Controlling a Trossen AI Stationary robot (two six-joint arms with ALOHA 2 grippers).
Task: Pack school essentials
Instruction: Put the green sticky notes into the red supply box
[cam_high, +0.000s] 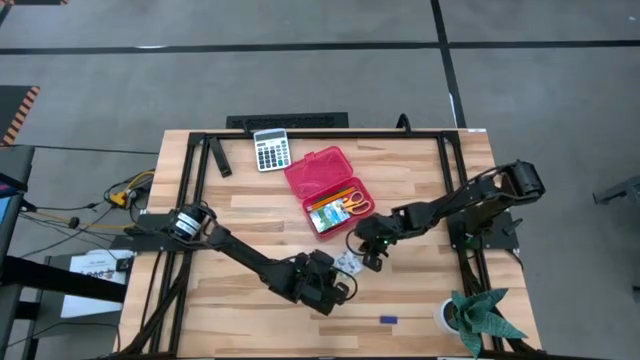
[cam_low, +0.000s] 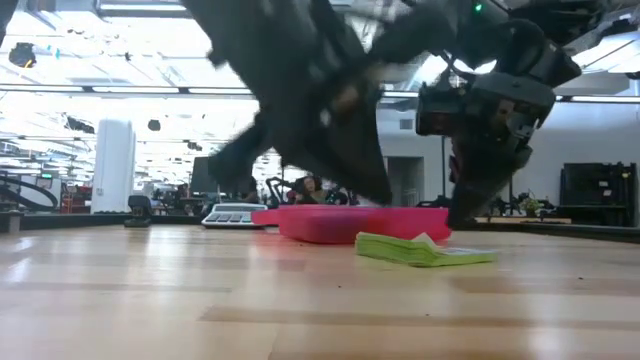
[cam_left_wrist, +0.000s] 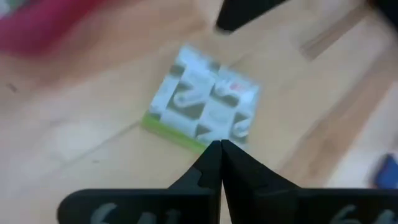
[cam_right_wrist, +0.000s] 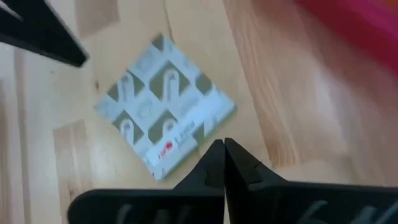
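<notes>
A green-and-white printed packet (cam_high: 348, 263) lies flat on the table, also seen in the low view (cam_low: 420, 250) and in both wrist views (cam_left_wrist: 202, 102) (cam_right_wrist: 165, 106). My left gripper (cam_high: 335, 287) is shut, with its tips (cam_left_wrist: 221, 146) at the packet's green edge. My right gripper (cam_high: 371, 252) is shut too, with its tips (cam_right_wrist: 222, 146) at the packet's opposite side. The open red case (cam_high: 328, 190) holds yellow-handled scissors (cam_high: 357, 201), pencils (cam_high: 325, 205) and a second packet (cam_high: 326, 222). A tiny blue piece (cam_high: 388, 320) lies near the table's near edge. My left gripper's shut fingertips (cam_left_wrist: 211, 163) stand right at the packet's green edge (cam_left_wrist: 174, 134), slanting down; whether they touch it I cannot tell. My right gripper's shut fingertips (cam_right_wrist: 239, 163) stand at the packet's edge near one corner (cam_right_wrist: 186, 158), slanting down; I cannot tell if they touch.
A grey calculator (cam_high: 271, 150) sits at the far edge beside the case. A potted green plant (cam_high: 478, 315) stands at the near right corner. Bare wood lies near and left of the packet.
</notes>
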